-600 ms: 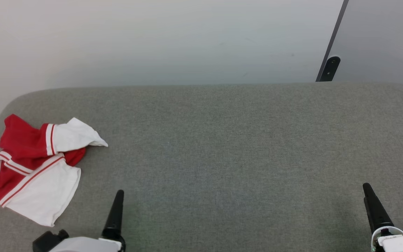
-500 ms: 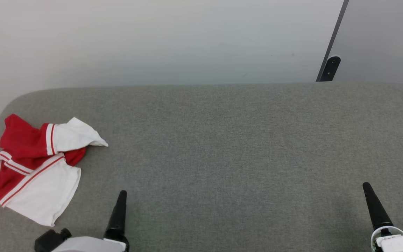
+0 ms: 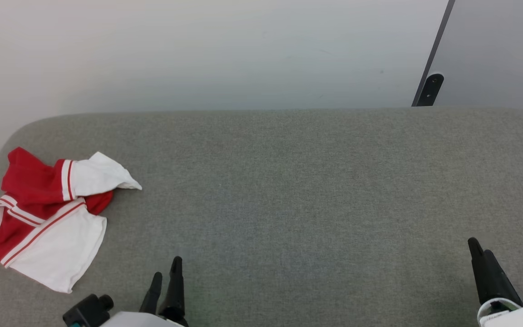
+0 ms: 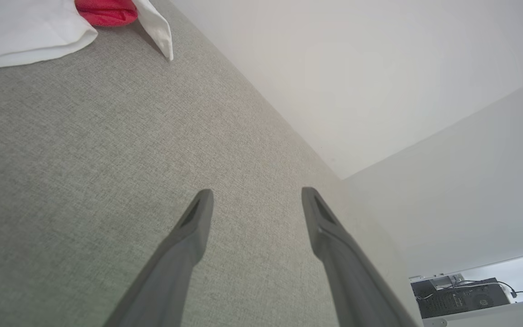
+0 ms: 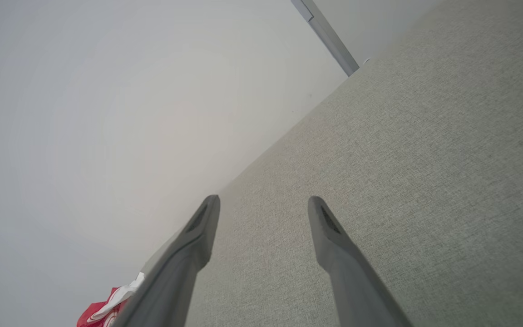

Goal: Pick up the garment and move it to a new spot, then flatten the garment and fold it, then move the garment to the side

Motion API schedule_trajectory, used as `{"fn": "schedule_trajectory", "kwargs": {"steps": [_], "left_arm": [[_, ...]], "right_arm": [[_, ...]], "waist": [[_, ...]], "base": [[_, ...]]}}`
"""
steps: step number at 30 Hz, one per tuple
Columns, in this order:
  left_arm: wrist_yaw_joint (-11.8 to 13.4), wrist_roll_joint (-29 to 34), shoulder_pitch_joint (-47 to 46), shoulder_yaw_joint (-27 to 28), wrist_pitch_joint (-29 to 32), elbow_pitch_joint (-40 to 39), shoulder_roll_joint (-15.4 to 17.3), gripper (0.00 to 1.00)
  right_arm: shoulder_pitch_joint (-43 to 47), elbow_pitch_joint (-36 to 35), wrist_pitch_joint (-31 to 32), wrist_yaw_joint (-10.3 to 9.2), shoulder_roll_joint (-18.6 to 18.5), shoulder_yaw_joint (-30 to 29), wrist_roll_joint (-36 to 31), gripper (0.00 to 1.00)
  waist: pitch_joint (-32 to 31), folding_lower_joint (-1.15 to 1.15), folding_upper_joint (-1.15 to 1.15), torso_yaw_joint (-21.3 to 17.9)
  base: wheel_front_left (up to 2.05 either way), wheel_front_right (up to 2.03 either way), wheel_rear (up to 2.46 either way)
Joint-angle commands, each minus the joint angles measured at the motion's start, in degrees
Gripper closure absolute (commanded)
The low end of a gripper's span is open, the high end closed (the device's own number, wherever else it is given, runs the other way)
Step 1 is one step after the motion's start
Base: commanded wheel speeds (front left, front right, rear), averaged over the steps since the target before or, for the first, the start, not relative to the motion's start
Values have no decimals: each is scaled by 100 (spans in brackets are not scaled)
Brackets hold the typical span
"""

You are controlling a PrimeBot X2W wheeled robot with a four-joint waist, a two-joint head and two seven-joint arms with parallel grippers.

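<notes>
Garment [image 3: 48, 213] lies crumpled, untouched, at left end of grey cushion [image 3: 288, 181]; nearby left gripper [image 3: 167, 266], fingers apart and empty, has just rolled at the wrist, probably starting the pickup; right gripper [image 3: 478, 246] has rolled too, likewise apart.

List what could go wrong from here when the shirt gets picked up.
1. The garment lies bunched by the left edge of the grey surface; a missed pinch by the open left gripper might nudge it off.
2. Its sleeves and body overlap, so a grasp may catch several layers, or one sleeve alone, and it would likely hang twisted.
3. The open right gripper sits far across the surface, so helping means a long reach.
</notes>
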Motion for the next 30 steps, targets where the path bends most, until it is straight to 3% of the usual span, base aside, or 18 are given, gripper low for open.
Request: {"fn": "schedule_trajectory", "kwargs": {"steps": [1,30], "left_arm": [[51,204,-2,-46,-53,-117,36,0],[561,2323,383,-520,-540,-568,47,0]], "right_arm": [[39,-112,-51,2,-73,37,-181,0],[385,-546,-479,3,-302,207,-1950,0]], "waist": [[-3,0,0,2],[-42,0,0,39]], "base": [[0,0,0],[0,0,0]]}}
